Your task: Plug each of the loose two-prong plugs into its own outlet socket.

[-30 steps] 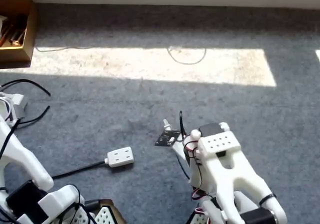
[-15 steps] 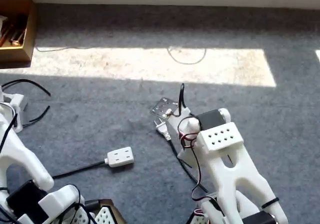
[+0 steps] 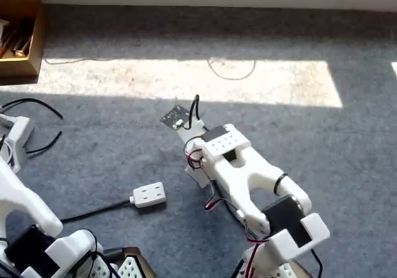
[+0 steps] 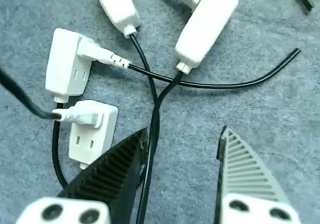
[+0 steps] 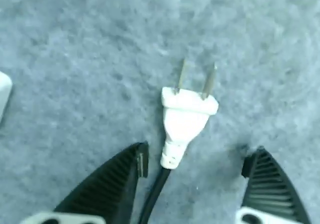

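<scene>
A white two-prong plug (image 5: 186, 115) lies flat on the grey carpet, its black cord (image 5: 154, 196) running back under my wrist. My right gripper (image 5: 197, 158) hangs open just above it, one finger on each side of the plug's tail, touching nothing. From above, the right arm (image 3: 232, 157) covers that spot. A white outlet socket (image 3: 149, 195) on a black cord lies to its left. My left gripper (image 4: 182, 133) is open over a tangle of cords, near two white outlet blocks (image 4: 65, 64) (image 4: 90, 134) and two white plug bodies (image 4: 207, 24) (image 4: 117, 4).
A wooden box (image 3: 22, 39) stands at the far left corner. A sunlit strip (image 3: 186, 79) crosses the carpet, with a thin cable loop (image 3: 232, 73) on it. More white blocks and black cords (image 3: 18, 129) lie at the left edge beside the left arm (image 3: 25, 203).
The right arm has swung left and farther out, and now hangs over the plug that lay in the open half a second ago. The outlet socket has stayed put.
</scene>
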You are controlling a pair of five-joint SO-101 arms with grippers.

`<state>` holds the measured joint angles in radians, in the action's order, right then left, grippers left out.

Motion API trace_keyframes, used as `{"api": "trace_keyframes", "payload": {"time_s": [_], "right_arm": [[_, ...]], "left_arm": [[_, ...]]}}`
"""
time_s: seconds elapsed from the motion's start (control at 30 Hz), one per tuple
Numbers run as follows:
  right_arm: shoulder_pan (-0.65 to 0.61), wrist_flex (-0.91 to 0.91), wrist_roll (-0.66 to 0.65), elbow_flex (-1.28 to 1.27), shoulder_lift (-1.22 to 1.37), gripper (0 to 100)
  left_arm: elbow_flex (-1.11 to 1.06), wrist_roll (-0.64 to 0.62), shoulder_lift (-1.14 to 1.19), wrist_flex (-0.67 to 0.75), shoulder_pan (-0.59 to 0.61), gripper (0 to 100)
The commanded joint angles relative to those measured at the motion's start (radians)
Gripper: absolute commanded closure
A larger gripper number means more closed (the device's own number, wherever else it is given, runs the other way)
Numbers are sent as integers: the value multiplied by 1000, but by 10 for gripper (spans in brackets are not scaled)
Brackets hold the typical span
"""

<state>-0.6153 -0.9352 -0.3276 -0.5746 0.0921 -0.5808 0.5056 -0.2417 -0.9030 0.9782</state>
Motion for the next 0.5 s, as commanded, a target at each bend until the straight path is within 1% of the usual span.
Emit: {"api": "trace_keyframes", "payload": {"time_s": [0.0, 0.1, 0.3, 0.37, 0.43, 0.47], "right_arm": [[-8, 41, 29, 99, 62, 707], [-8, 41, 78, 110, 68, 756], [-8, 41, 92, 111, 68, 830], [-8, 41, 149, 111, 71, 900], [-8, 41, 216, 111, 70, 997], [-8, 38, 238, 111, 67, 991]], "left_arm": [[-31, 5, -7, 91, 33, 762], [-73, 5, -7, 135, 30, 762], [-87, 5, -7, 146, 16, 762], [-87, 5, -7, 146, 16, 762], [-87, 5, -7, 144, 16, 762], [-87, 5, -7, 144, 16, 762]]}}
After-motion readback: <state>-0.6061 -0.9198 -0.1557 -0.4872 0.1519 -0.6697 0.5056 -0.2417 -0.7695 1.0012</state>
